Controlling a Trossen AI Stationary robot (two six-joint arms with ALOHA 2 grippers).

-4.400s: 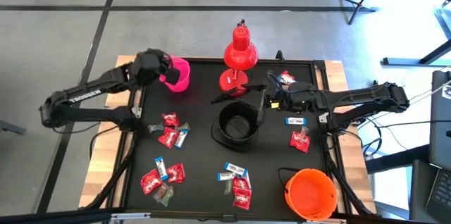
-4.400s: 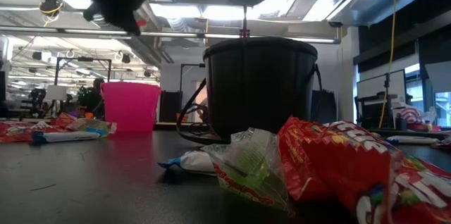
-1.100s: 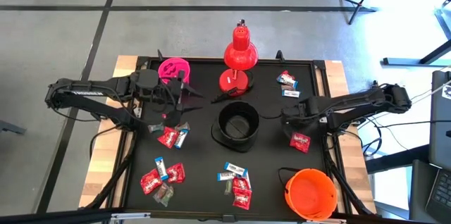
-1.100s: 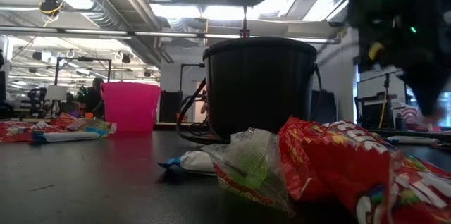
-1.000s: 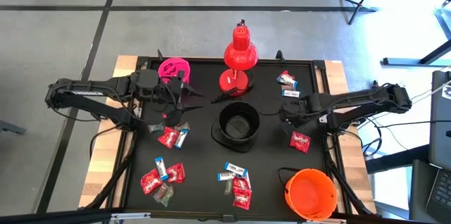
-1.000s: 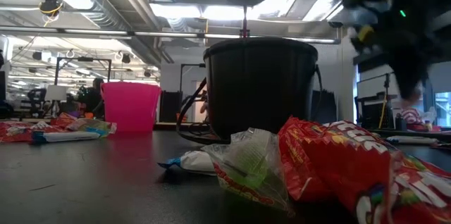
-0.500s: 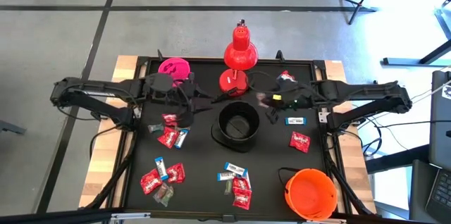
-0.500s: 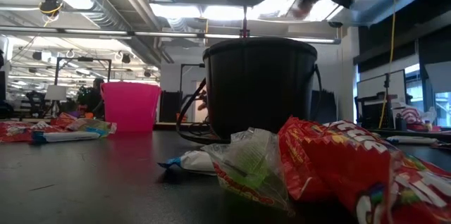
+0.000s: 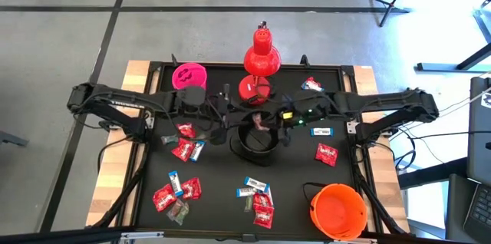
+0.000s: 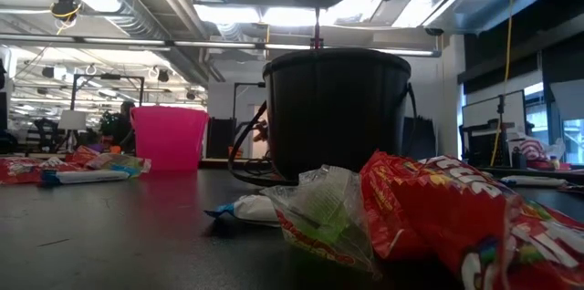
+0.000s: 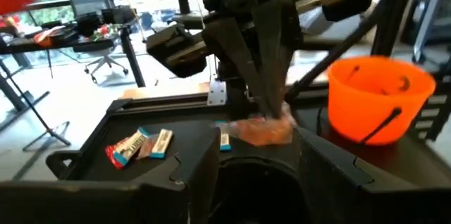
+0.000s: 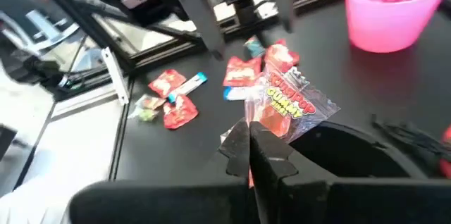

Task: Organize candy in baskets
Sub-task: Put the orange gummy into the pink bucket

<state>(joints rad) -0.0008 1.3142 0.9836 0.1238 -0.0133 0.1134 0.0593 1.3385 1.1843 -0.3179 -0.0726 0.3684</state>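
My right gripper [image 9: 266, 121] is over the black basket [image 9: 257, 140], shut on a red-and-clear candy [image 12: 289, 108]. The left wrist view shows that candy [image 11: 261, 129] above the basket's rim. Just left of the black basket, my left gripper [image 9: 221, 120] stands open with nothing between its fingers. More candy lies on the mat in clusters [image 9: 184, 148] [image 9: 176, 194] [image 9: 257, 198]. A few pieces are on the right [image 9: 326, 153]. The pink basket [image 9: 189, 75] stands at the far left and the orange basket [image 9: 337, 209] at the near right. My right gripper pinches one end of the candy's wrapper [image 12: 264, 122] between its two fingers, at their free ends. The fingers come from the table's right, slanting down. The candy sticks out past the fingertips, lifted clear above the black basket's opening.
A red desk lamp [image 9: 261, 60] stands just beyond the black basket, with its round base [image 9: 253, 89] on the mat and a cable beside it. The black mat ends in a raised frame [image 9: 360, 159], with a wooden table edge [image 9: 115, 190] outside it.
My right gripper has risen from the mat on the right. It has carried the candy toward the table's left edge to a place over the black basket. My left gripper has gone from beside the pink basket toward the black basket, still open.
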